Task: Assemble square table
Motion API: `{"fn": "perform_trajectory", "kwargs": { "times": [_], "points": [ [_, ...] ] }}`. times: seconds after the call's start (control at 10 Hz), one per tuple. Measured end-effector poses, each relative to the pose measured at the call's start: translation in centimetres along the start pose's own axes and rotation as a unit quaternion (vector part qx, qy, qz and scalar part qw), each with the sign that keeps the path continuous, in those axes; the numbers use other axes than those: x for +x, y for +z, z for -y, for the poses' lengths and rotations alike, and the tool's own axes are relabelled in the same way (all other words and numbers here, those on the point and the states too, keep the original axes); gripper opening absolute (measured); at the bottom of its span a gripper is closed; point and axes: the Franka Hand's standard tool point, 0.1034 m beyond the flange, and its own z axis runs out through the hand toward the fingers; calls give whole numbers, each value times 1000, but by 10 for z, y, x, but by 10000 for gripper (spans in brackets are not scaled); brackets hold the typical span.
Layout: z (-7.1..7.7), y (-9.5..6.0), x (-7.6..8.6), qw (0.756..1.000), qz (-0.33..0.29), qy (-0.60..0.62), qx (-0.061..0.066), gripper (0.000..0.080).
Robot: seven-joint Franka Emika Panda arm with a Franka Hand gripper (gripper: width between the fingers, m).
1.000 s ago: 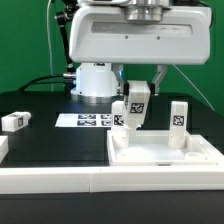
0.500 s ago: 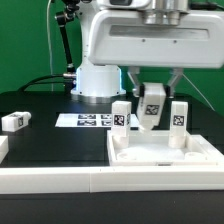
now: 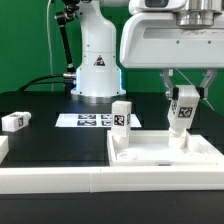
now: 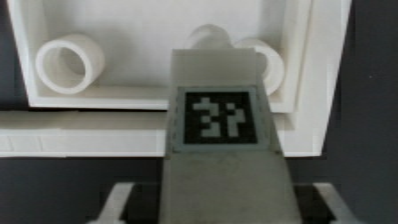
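Gripper (image 3: 184, 98): clenching on one leg, its fingers pressing the leg's two sides, in the upper right of the exterior frame.
Held leg (image 3: 182, 112): hanging upright with its tag facing the camera, in front of another leg standing at the far right corner of the tabletop. Whether its lower end is touching the tabletop cannot be told.
Tabletop (image 3: 165, 155): lying flat in the lower right of the exterior frame, its raised rim showing. In the wrist view, two round sockets (image 4: 68, 66) are showing in it beyond the held leg.
Standing leg (image 3: 122, 115): standing upright at the tabletop's far left corner, near the frame's centre.
Loose leg (image 3: 15, 121): lying on the black table (image 3: 50, 140) at the left edge, well apart from the tabletop.
Marker board (image 3: 88, 120): lying flat just left of the standing leg.
Border wall (image 3: 50, 180): running along the bottom of the frame.
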Motion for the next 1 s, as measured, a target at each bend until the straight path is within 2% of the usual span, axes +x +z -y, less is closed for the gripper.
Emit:
{"fn": "perform_trajectory", "kwargs": {
  "times": [0.2,0.3,0.4,0.5,0.8,1.0],
  "points": [
    [0,0,4,1000,-14,0,1,291],
    [2,-1,11,998,-66,0,4,291],
    [10,2,7,994,-110,5,9,291],
    [14,2,6,992,-129,2,11,291],
    [23,3,5,990,-138,-5,14,291],
    [22,12,1,991,-135,-6,12,291]
  ]
}}
